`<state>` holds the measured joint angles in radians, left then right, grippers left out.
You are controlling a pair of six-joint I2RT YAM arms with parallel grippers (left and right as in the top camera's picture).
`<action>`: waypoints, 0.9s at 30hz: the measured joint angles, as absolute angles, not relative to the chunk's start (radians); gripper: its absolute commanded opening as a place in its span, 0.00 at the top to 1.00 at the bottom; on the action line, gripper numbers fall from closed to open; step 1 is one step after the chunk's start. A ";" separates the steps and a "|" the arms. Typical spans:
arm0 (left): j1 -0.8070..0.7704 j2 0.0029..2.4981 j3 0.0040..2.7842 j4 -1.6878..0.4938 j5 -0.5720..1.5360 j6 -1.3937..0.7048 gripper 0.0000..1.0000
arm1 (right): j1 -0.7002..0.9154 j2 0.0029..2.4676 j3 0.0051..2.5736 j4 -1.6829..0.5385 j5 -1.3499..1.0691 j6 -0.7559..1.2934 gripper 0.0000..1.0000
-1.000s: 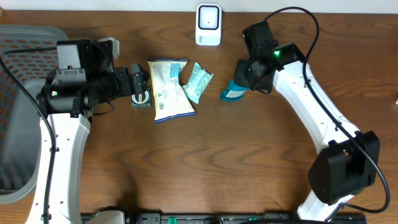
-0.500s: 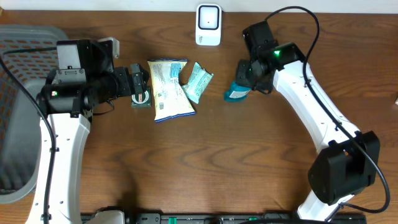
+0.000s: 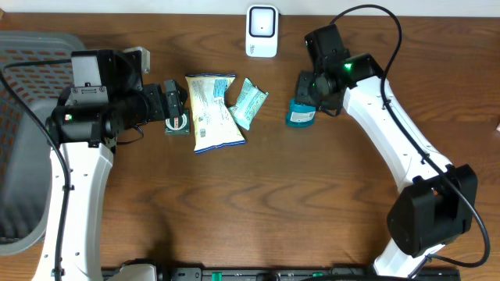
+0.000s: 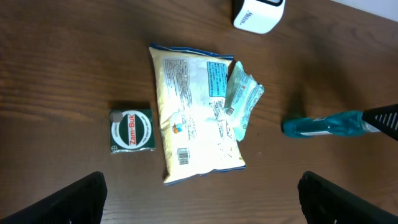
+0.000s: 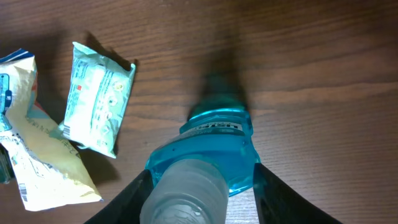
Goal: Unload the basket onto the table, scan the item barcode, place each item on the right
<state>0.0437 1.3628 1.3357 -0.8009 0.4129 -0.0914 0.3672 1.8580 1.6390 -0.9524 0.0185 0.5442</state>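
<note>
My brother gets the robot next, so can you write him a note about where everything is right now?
Left pincer: wide open, empty, above the table near the Zam-Buk box.
Right pincer: around the blue bottle; gripping or not, unclear.
Snack bag mid-table, teal packet on its edge; white scanner at the far edge.
Done: no item at the scanner yet. Left: show it a barcode.

Left edge: basket walls off that side.
Centre cluster: green tin, yellow pouch, teal packet lie packed; packet overlaps pouch, only a sliver separates tin and pouch.
Middle lane: bare wood between packet and upright blue bottle.
Far edge: scanner, apart from the cluster.
Near half: open table.
</note>
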 measured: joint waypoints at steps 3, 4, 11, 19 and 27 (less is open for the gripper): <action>0.044 1.363 1.336 -0.801 0.413 -0.091 0.02 | 0.367 1.858 1.639 -0.944 0.019 0.540 0.51; 0.044 1.363 1.336 -0.801 0.413 -0.091 0.02 | 0.367 1.858 1.639 -0.937 0.019 0.539 0.51; 0.044 1.363 1.336 -0.801 0.413 -0.091 0.02 | 0.367 1.858 1.647 -0.915 0.020 0.531 0.40; 0.044 1.363 1.336 -0.801 0.413 -0.091 0.02 | 0.350 1.858 1.767 -0.899 0.019 0.502 0.40; 0.044 1.363 1.336 -0.801 0.413 -0.091 0.02 | 0.287 1.858 1.824 -0.984 -0.040 0.433 0.39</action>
